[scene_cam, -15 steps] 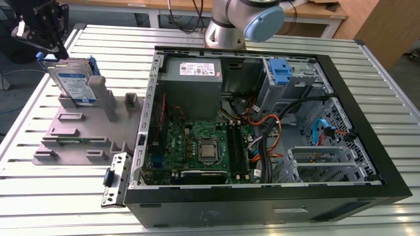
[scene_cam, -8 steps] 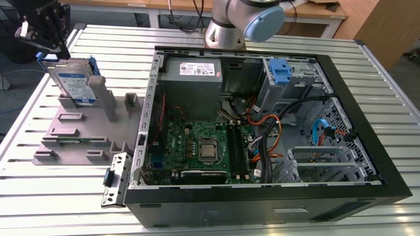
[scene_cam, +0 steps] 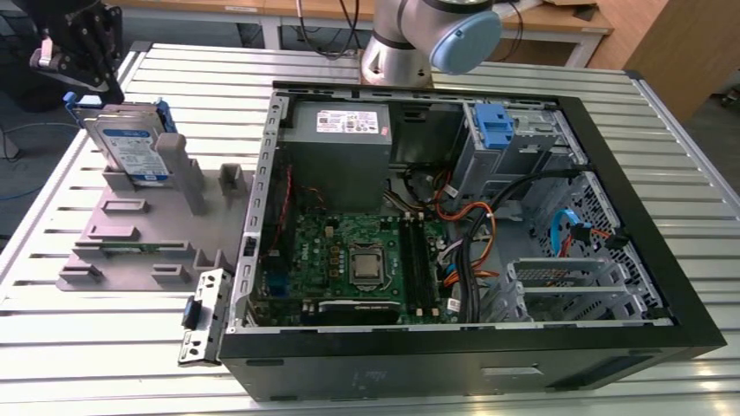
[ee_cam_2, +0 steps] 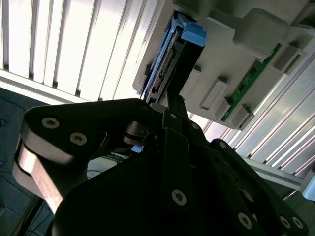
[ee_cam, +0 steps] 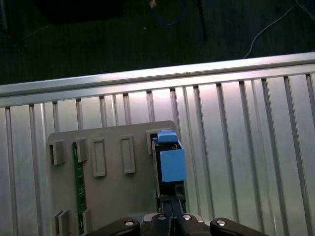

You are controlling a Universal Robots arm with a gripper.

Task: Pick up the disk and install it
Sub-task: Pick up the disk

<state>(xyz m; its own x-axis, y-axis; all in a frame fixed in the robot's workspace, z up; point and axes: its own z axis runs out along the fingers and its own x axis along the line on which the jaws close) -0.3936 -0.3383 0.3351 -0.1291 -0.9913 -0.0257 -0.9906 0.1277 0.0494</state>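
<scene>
In the upper left of the exterior view the disk (scene_cam: pixel 130 143) stands upright in the grey fixture (scene_cam: pixel 127 232), the gripper (scene_cam: pixel 110 90) just above its top edge; whether the jaws hold it I cannot tell; a straight vertical lift seems safest.

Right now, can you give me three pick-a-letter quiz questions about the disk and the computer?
1. Where is the disk?
A. on the floor
B. in the grey holder beside the computer case
C. inside the case

2. What colour is the disk's frame?
A. red
B. yellow
C. blue

3. How is the case?
A. open
B. shut
C. upside down

Answers:
1 B: the disk stands in the holder, at the exterior view's left of the case.
2 C: blue plastic edges the disk in both wrist views.
3 A: the green board inside the case shows.
</scene>
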